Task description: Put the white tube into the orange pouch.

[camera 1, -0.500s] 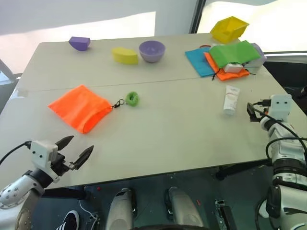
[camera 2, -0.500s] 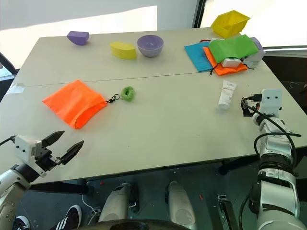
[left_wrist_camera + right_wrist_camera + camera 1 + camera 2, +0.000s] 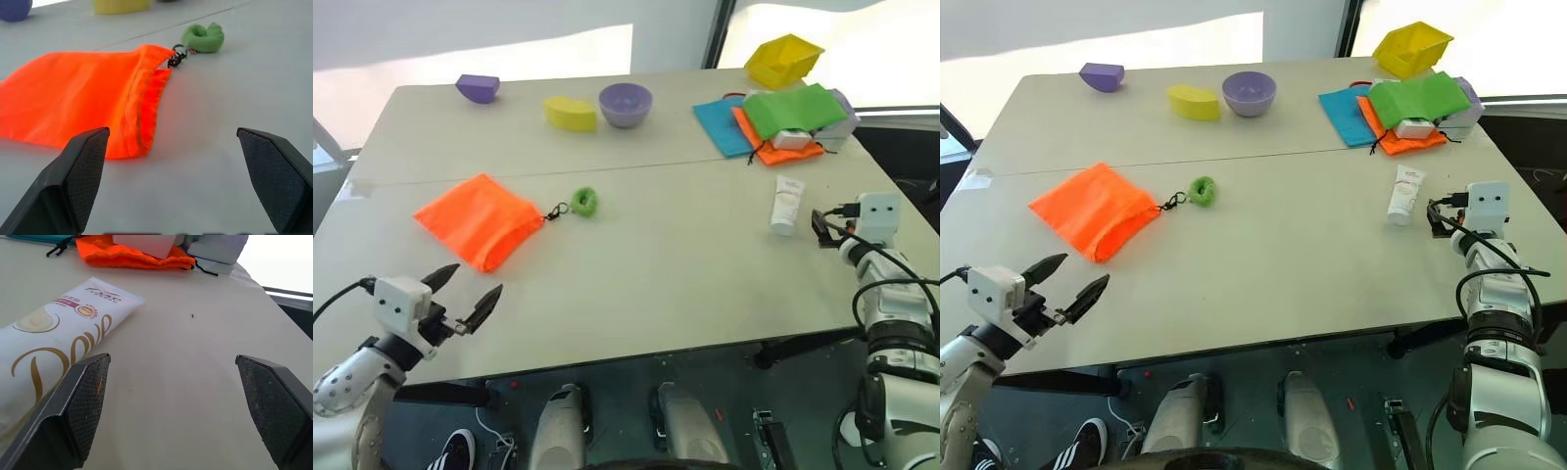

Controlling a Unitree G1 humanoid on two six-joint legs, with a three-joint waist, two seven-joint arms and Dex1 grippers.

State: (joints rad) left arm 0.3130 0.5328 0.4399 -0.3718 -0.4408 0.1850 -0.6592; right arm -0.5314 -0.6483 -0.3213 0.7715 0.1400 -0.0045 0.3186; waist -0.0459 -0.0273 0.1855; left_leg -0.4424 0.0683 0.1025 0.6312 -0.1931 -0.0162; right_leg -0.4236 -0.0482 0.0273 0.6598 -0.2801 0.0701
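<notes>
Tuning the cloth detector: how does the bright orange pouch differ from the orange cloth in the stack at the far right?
The orange pouch lies alone, fully exposed; the orange cloth is partly covered by a green cloth and a white block. The pouch sits near the left gripper on the table's left side; the cloth lies on the far right side. The pouch's cord ends at a green ring; the cloth's shows none. Both are orange fabric, lying flat.

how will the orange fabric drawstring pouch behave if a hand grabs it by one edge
The bright orange fabric drawstring pouch lies flat and creased on the table, so it will probably be floppy and sag. It looks thin and empty, so likely light. Its black cord and green fuzzy ring would probably dangle or drag behind.
</notes>
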